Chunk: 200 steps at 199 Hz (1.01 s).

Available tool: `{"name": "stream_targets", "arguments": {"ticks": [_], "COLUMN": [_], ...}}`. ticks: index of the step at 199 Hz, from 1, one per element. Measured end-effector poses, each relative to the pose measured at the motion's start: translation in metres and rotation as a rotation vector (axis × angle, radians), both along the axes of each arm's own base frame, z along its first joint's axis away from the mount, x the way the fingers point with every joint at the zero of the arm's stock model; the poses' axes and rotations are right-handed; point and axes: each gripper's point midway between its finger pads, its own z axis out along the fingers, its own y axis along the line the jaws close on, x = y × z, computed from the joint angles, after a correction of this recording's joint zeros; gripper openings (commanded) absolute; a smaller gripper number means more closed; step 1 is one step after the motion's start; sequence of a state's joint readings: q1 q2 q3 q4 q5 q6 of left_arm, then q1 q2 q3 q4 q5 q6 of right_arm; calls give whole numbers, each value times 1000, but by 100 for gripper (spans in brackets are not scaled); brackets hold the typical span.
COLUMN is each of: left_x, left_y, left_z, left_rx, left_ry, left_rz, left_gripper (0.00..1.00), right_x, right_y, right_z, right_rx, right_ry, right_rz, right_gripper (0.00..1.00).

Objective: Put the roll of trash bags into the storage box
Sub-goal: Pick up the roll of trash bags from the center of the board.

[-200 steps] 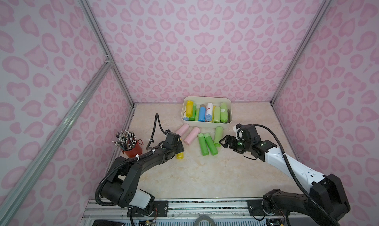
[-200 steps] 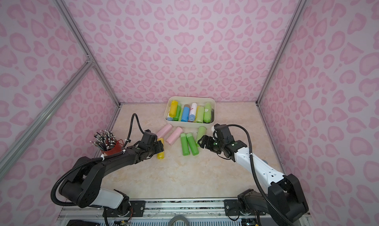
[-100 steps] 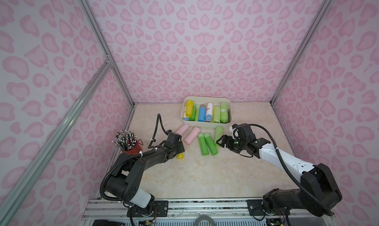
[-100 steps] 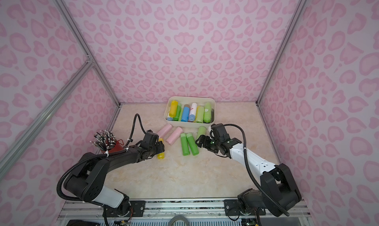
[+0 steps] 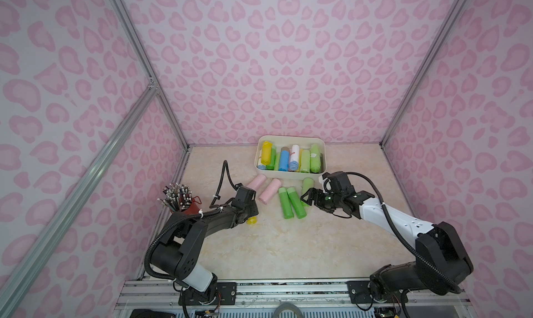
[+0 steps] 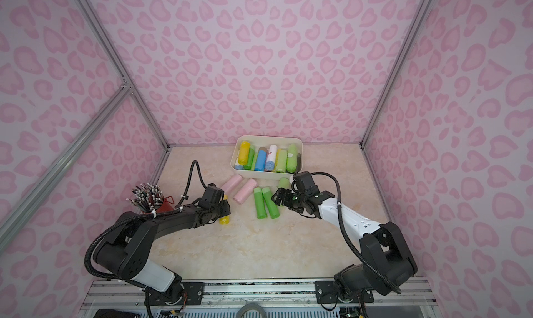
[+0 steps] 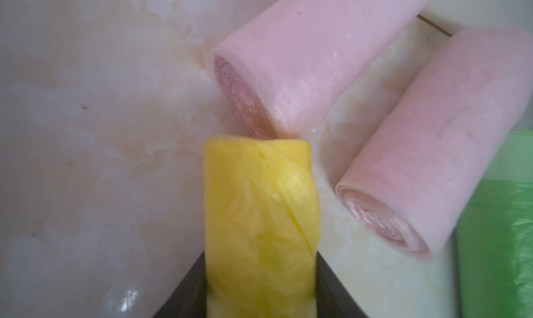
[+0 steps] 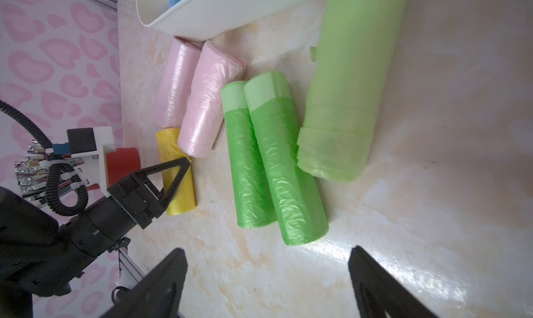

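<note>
Two grippers: we see the left gripper (image 7: 259,256) apparently pinching the yellow roll (image 7: 259,192), the right gripper (image 8: 268,251) with jaws spread wide.

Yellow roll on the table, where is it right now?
In both top views the yellow roll lies on the table left of centre, between the jaws of the left gripper, its far end by the leftmost pink roll's near end.

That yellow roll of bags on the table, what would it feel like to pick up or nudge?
Probably squashy, not stiff: the yellow roll is crinkled thin film wound up. Likely slippery, since it shines. Lying on its side on the table, it may roll if nudged sideways.
</note>
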<state>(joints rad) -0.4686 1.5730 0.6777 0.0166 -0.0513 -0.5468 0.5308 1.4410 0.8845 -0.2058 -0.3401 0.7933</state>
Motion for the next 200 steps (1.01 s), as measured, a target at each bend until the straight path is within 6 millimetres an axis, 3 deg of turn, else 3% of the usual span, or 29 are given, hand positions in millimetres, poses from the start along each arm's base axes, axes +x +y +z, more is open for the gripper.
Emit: {"name": "stream_targets", "arguments": {"ticks": [55, 126, 200], "left_x": [-4, 4, 12], "left_y": [-9, -35, -40], "left_z": [7, 44, 68], "left_rx": [1, -27, -45], "left_ry": [-7, -87, -125], "left_rz": [-31, -89, -88], "left_gripper": [36, 35, 33], "right_x": [2, 4, 9], "right_y": [5, 17, 27], "right_z": [-6, 1, 19], "right_rx": [-6, 11, 67], "right_ry": [18, 11, -26], "right_rz": [4, 31, 41], "right_gripper": [89, 89, 89]}}
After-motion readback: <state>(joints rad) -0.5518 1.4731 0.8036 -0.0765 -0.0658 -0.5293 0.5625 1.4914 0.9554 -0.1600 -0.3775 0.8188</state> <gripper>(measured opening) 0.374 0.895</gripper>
